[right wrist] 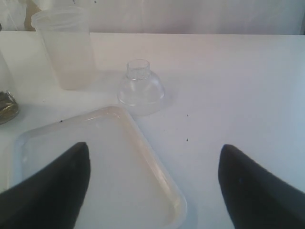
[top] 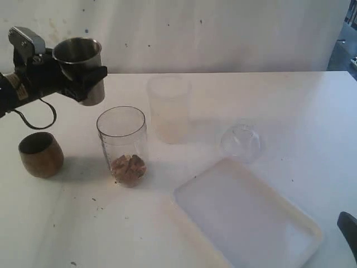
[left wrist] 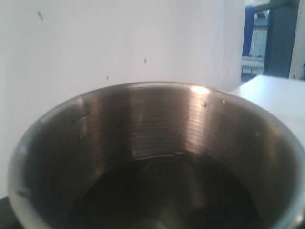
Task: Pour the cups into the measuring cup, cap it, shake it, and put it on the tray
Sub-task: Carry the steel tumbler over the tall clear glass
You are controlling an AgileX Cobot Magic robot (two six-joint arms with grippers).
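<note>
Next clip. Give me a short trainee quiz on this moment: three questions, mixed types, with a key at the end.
1. Fill in: the brown pieces in the measuring cup lie at its ____.
2. True or false: the left tool holds the steel tumbler up off the table.
3. Where is the dome lid? A) on the measuring cup B) on the table, beside the tray C) on the tray

Key: 1 bottom; 2 true; 3 B.

No text or number is legible; any marks on the measuring cup (top: 121,142) seem too faint.
</note>
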